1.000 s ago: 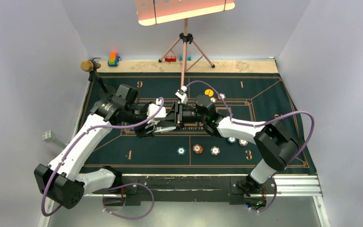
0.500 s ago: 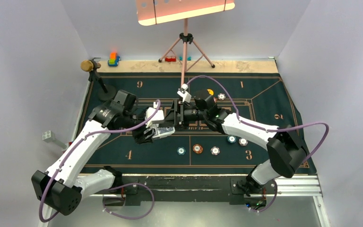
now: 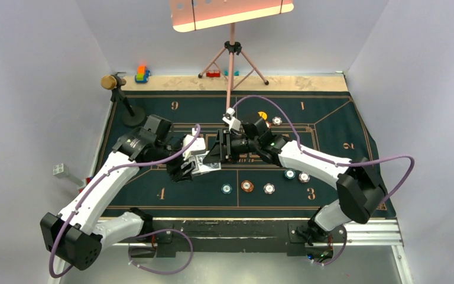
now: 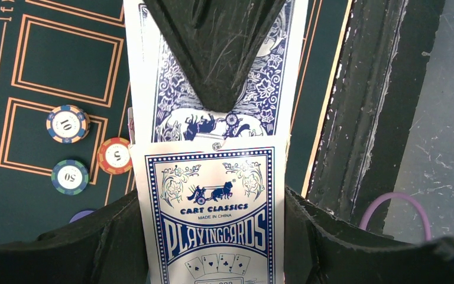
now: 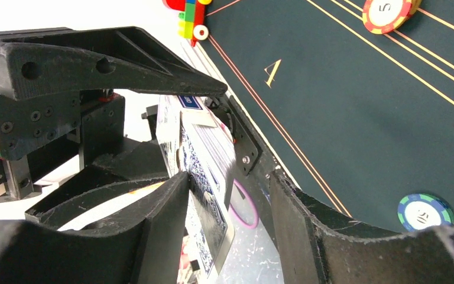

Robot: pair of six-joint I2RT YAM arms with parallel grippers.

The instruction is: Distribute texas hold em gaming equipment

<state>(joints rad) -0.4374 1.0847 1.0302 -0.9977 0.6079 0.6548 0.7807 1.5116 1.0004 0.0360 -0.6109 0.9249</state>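
Observation:
A blue-and-white playing card box [image 4: 210,219] sits between the jaws of my left gripper [image 4: 211,201], which is shut on it above the green mat's middle [image 3: 204,167]. Blue-backed cards [image 4: 165,89] stick out of the box's open end. My right gripper [image 3: 217,155] stands open around those cards [image 5: 204,171]: one finger [image 5: 165,219] lies against them, the other [image 5: 298,219] is apart. Poker chips lie on the mat: teal [image 3: 227,189], orange-brown [image 3: 247,186], whitish [image 3: 269,188], two more [image 3: 296,176] to the right and a yellow one [image 3: 262,116] behind the right arm.
A gold-headed microphone [image 3: 113,82] stands at the mat's far left corner, with toy blocks [image 3: 142,74] beside it. A pink tripod stand [image 3: 232,53] rises at the back centre. The metal rail [image 3: 366,228] runs along the near edge.
Both grippers have hardly moved, staying together. The right gripper's jaws opened around the cards sticking out of the box.

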